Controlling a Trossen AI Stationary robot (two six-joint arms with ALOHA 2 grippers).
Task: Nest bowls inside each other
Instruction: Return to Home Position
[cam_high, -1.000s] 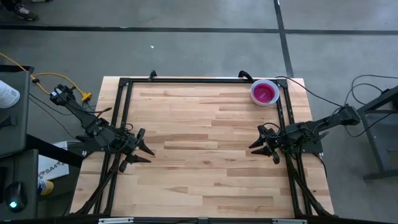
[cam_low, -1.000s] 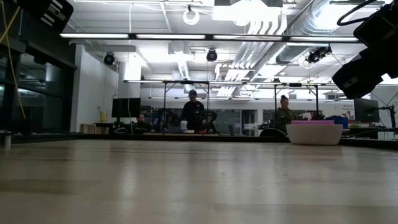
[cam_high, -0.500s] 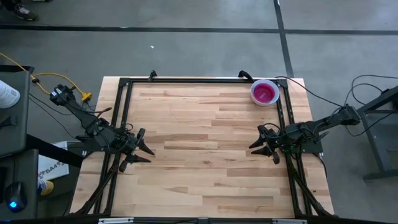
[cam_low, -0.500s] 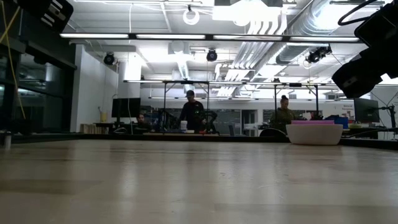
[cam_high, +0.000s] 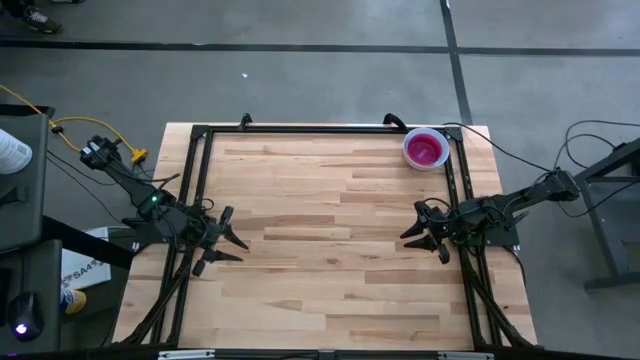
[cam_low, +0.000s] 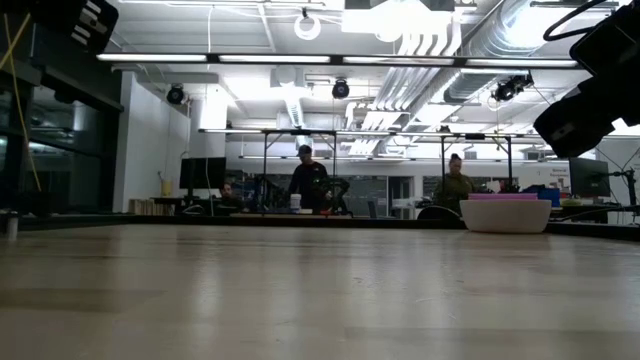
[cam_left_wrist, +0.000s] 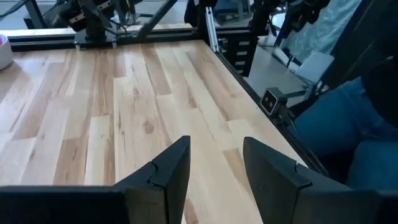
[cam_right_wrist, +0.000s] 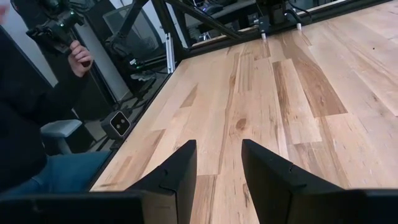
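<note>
The bowls (cam_high: 425, 149) stand as one nested stack on the table's far right corner. Only a white outer bowl and a pink-purple inner one show. In the low view the stack (cam_low: 505, 213) rests on its white base, with a purple rim on top. The left wrist view shows a sliver of it (cam_left_wrist: 3, 53). My left gripper (cam_high: 228, 240) hovers open at the table's left edge, far from the stack. My right gripper (cam_high: 418, 235) hovers open at the right edge, nearer the front than the stack. Both wrist views show open fingers (cam_left_wrist: 214, 168) (cam_right_wrist: 219, 168) over bare wood.
A black frame rail (cam_high: 300, 128) runs around the tabletop. A seated person is beside the table's near edge; a hand (cam_right_wrist: 78, 59) and a jeans leg (cam_left_wrist: 348, 124) show. More people stand far off in the room (cam_low: 305, 180). Bare wood (cam_high: 320, 220) lies between the grippers.
</note>
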